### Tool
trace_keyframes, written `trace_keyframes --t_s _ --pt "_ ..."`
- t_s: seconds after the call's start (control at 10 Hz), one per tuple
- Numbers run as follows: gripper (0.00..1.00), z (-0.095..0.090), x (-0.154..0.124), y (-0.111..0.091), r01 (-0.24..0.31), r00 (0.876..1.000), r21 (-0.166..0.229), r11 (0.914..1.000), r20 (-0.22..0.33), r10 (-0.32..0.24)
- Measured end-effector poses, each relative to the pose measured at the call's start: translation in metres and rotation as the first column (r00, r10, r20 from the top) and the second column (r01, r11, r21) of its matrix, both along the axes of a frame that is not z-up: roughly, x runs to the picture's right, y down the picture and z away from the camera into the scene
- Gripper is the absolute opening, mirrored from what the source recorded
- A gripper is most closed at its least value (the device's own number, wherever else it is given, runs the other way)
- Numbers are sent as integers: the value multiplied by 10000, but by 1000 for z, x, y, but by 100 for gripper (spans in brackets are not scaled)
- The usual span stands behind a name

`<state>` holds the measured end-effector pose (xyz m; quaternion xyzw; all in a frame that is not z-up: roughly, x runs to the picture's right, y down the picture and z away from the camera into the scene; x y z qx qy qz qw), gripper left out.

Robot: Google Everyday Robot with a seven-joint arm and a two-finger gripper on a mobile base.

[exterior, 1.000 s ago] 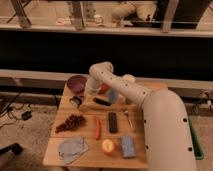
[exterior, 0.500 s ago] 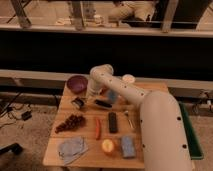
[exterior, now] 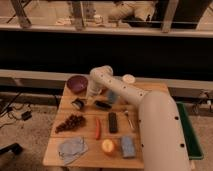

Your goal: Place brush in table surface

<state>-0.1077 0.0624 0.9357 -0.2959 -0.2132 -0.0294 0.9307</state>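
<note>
The tool (exterior: 89, 101) is positioned low over the rear left part of the tabletop (exterior: 85, 156), at the end of the white arm (exterior: 120, 90), which reaches in from the right. Whether the tool is open or closed cannot be told, as it is seen only as a small pale shape below the wrist.

The brush (exterior: 90, 104) is located directly beneath the tool: its round dark shape with a pale rim is seen at the left, and a separate long black object lies to the right. The brush appears to lie on the tabletop, though contact with the tool cannot be confirmed.

A purple bowl (exterior: 77, 83) is placed behind the brush. A cluster of grapes (exterior: 70, 122) is found in front of it, followed to the right by a red pepper (exterior: 97, 127), a flat black bar (exterior: 113, 122) and a thin spoon (exterior: 128, 120). Along the front edge, a grey cloth (exterior: 71, 148), an apple (exterior: 107, 145) and a blue sponge (exterior: 127, 146) are laid out
</note>
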Motion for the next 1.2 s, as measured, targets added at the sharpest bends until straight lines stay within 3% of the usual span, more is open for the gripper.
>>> trace_keyframes --t_s 0.4,0.6,1.2 --pt "67 0 0 0 0 10000 3 10000 2 0" --pt "80 0 0 0 0 10000 0 10000 0 0" --pt "80 0 0 0 1 10000 2 10000 3 -1"
